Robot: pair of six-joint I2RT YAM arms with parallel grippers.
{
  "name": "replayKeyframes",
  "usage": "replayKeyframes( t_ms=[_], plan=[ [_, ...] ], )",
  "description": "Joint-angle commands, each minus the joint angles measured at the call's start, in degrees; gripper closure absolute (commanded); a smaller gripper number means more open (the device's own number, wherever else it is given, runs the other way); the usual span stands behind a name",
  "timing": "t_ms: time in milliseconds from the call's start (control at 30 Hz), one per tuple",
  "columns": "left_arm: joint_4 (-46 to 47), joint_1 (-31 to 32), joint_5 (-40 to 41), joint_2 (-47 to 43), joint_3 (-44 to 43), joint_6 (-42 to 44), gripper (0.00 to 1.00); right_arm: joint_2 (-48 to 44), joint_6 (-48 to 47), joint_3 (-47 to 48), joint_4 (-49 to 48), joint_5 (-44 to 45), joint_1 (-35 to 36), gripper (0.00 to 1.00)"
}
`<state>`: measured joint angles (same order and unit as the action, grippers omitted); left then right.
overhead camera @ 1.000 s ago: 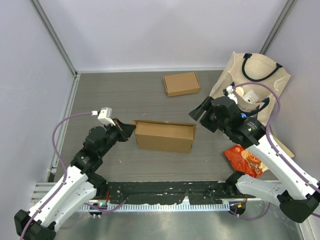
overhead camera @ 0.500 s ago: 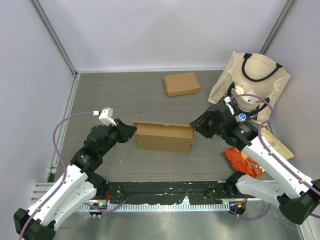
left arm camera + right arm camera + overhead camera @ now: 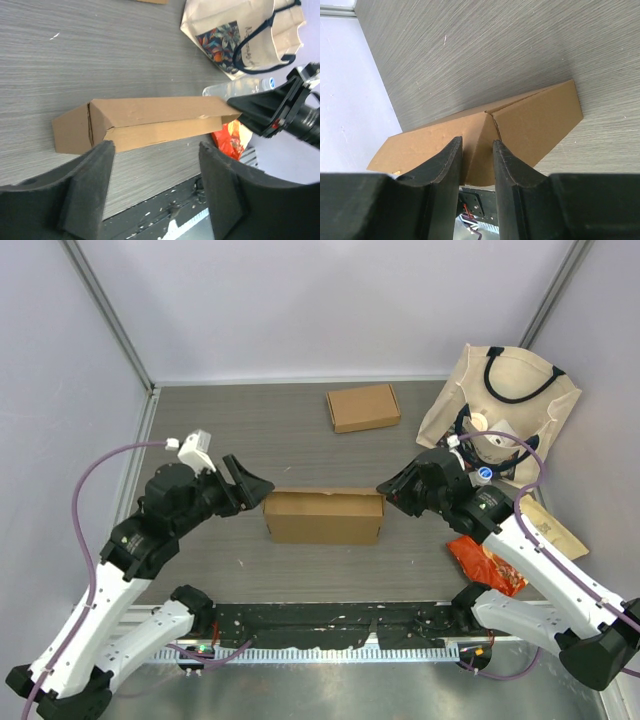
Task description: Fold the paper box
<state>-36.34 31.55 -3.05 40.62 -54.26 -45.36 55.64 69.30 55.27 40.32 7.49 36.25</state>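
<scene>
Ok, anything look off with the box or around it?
The box isn't square yet: at its left end the flap stands ajar, with a dark slit showing beside it. A red snack packet lies loose to the box's right. Nothing looks spilled.

Grey wood-grain tabletop point(image 3: 240, 430) fills frame centre. Pale wall panels point(image 3: 330, 300) close the top, left and right sides; metal posts point(image 3: 110, 310) run diagonally at upper corners. Light even, shadows soft.
</scene>
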Motion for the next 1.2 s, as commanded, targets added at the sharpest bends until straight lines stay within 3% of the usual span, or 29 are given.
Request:
replayKeyframes(
  t_ms=[0,100,367,567,967,1167],
  plan=[
    [-8.74,0.0,4.78,5.25,-8.56,-1.74,0.33,0.35,-1.0,0.37,-1.91,0.16,0.14,0.65],
    [-9.72,-0.35,4.55,8.68,-10.68,-2.27,0.42,0.61,-1.88,0.63,-1.91,0.6,0.14,0.65],
    [-8.67,-0.44,8.5,12.9,-9.81,-2.8,0.46,0.88,-2.67,0.28,-2.52,0.07,0.14,0.66],
    [-4.45,-0.44,4.19,13.52,-6.56,-3.15,0.65,1.4,-2.59,-0.24,-3.4,-0.98,0.05,0.68],
    [-2.25,-0.44,4.72,8.87,0.03,-3.41,0.76,1.14,-3.55,-2.88,-3.84,-1.86,0.22,0.72],
    [0.74,-0.52,3.4,5.79,5.3,-3.07,0.8,-1.75,-12.24,-7.53,-6.38,-2.91,0.22,0.72]
  ],
)
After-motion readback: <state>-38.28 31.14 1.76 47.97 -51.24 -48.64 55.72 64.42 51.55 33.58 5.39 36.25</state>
